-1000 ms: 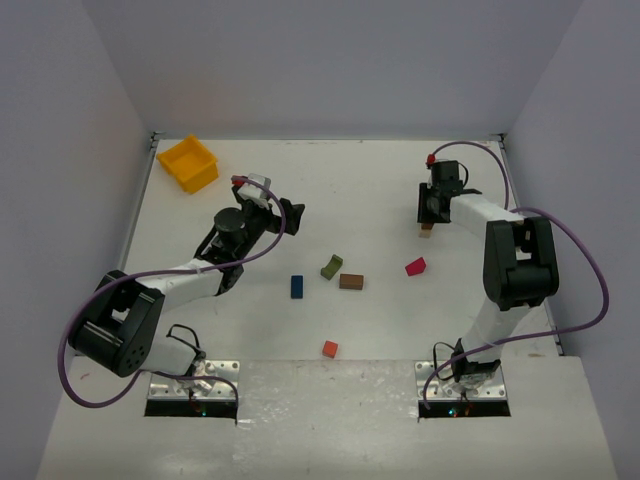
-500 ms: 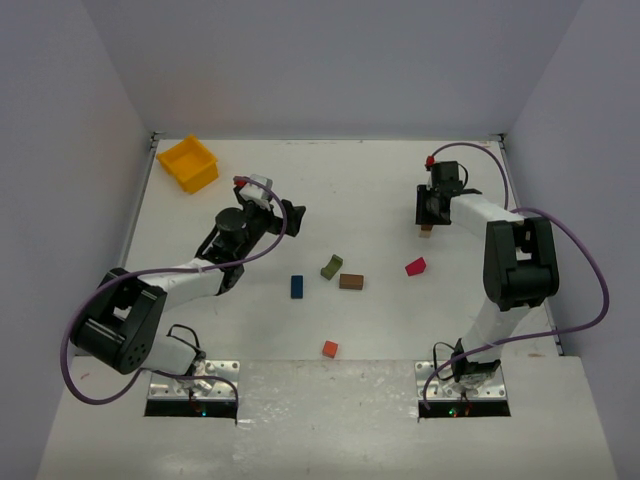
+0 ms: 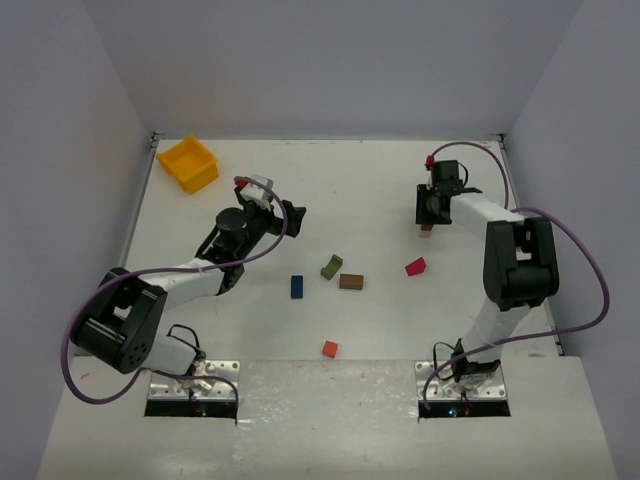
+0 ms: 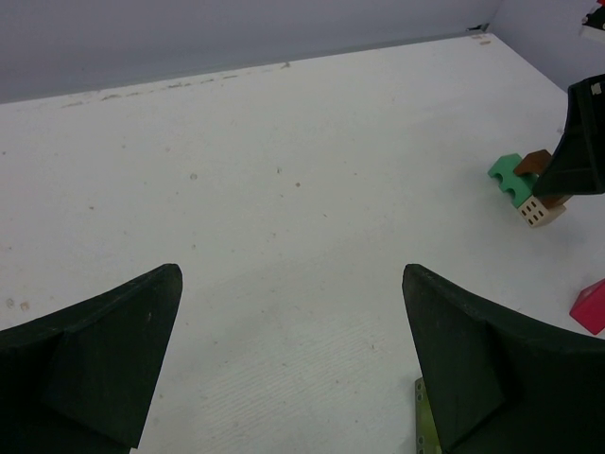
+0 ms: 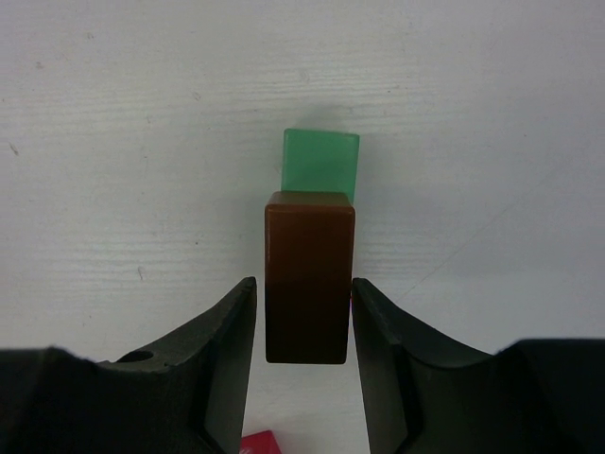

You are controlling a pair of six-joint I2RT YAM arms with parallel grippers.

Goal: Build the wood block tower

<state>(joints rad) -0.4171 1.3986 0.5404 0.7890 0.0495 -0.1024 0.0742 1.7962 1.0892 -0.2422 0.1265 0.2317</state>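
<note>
The tower (image 3: pixel 427 231) stands at the back right: a pale block (image 4: pixel 541 213) below, a green arch (image 4: pixel 510 180) and a brown block (image 5: pixel 309 284) on top. My right gripper (image 5: pixel 302 305) points down over it and straddles the brown block, slightly open, with a thin gap on the left side. My left gripper (image 4: pixel 293 350) is wide open and empty, well above bare table at mid left (image 3: pixel 290 215). Loose on the table lie a magenta block (image 3: pixel 415 266), an olive block (image 3: pixel 331 266), a second brown block (image 3: pixel 351 281), a blue block (image 3: pixel 296 286) and an orange-red block (image 3: pixel 329 348).
A yellow bin (image 3: pixel 188 163) sits in the back left corner. Walls close the table at the back and on both sides. The loose blocks are spread across the middle, between the two arms.
</note>
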